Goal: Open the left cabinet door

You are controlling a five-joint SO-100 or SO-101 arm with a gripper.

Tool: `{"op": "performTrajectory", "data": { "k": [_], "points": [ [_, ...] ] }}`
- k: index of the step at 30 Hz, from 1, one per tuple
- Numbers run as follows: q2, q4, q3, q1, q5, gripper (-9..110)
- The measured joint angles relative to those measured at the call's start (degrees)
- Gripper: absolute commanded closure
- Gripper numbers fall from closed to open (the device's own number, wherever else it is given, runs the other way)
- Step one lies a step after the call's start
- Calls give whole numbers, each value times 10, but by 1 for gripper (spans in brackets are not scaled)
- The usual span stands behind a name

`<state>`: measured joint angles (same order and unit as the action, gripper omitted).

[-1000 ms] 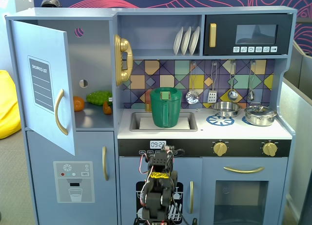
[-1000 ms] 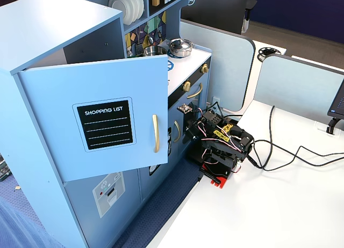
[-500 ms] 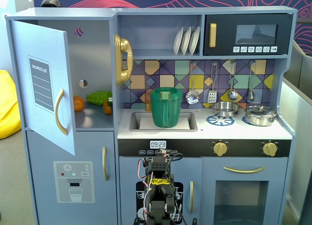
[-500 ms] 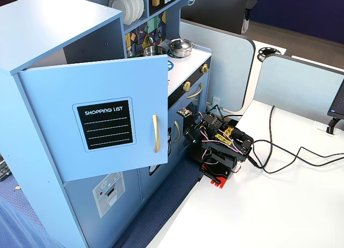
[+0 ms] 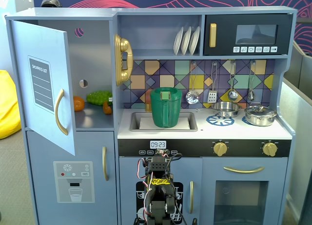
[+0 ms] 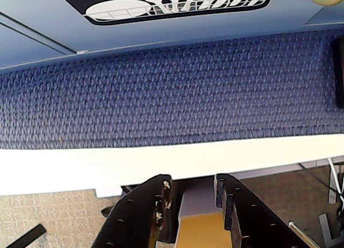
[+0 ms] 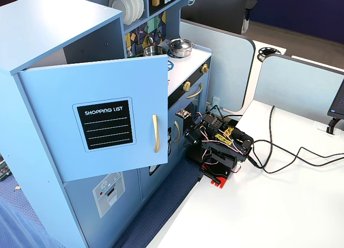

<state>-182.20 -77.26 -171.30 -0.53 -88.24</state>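
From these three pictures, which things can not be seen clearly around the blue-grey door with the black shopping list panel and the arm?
- Shelf behind the blue-grey shopping list door: the open door hides its left part in a fixed view; only two orange items and a green item show.
- Black gripper: wrist view's bottom edge cuts off its base.
- Folded black arm: cut off below in a fixed view.
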Motion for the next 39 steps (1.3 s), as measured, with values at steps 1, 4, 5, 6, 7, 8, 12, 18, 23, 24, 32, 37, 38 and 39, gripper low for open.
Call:
{"op": "performTrajectory", "data": {
  "k": [1, 4, 5, 6, 7, 8, 12, 18, 23, 24, 32, 37, 38, 39],
  "points": [
    [0, 0, 0, 0, 0, 101],
    [0, 0, 0, 0, -1, 101],
    [0, 0, 0, 0, -1, 101],
    [0, 0, 0, 0, -1, 101],
    [0, 0, 0, 0, -1, 101],
    [0, 0, 0, 0, -1, 100],
    [0, 0, 0, 0, -1, 100],
    [0, 0, 0, 0, -1, 100],
    [0, 0, 0, 0, -1, 100],
    [0, 0, 0, 0, -1, 100],
    [0, 0, 0, 10, -1, 100],
    [0, 0, 0, 10, -1, 100],
    [0, 0, 0, 10, -1, 100],
    [0, 0, 0, 10, -1, 100]
  ]
}}
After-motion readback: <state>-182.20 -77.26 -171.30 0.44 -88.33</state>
